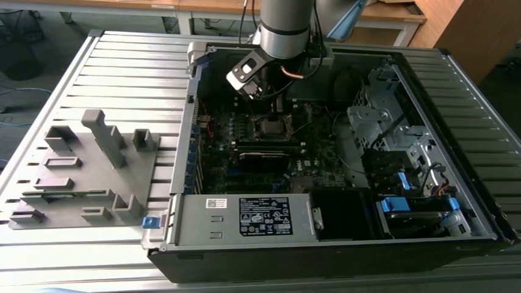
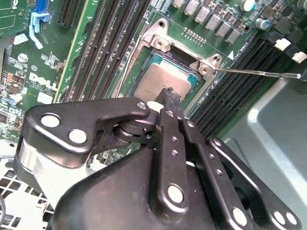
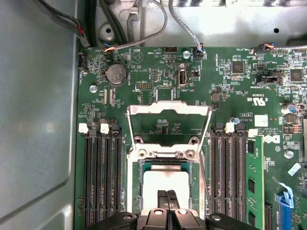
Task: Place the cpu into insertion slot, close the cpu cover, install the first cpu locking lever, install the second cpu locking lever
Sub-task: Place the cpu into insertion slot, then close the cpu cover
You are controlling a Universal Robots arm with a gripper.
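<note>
cpu (image 3: 165, 179) looks seated in insertion slot (image 3: 136, 191), cpu cover (image 3: 169, 109) open. My gripper (image 3: 168, 192): fingers together over it, maybe touching. I'd keep pressure light, straight down.

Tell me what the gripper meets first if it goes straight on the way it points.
The chip lying in the socket. In the first wrist view the gripper points straight down at its grey face, with nothing between; whether the tips touch it is unclear.
</note>
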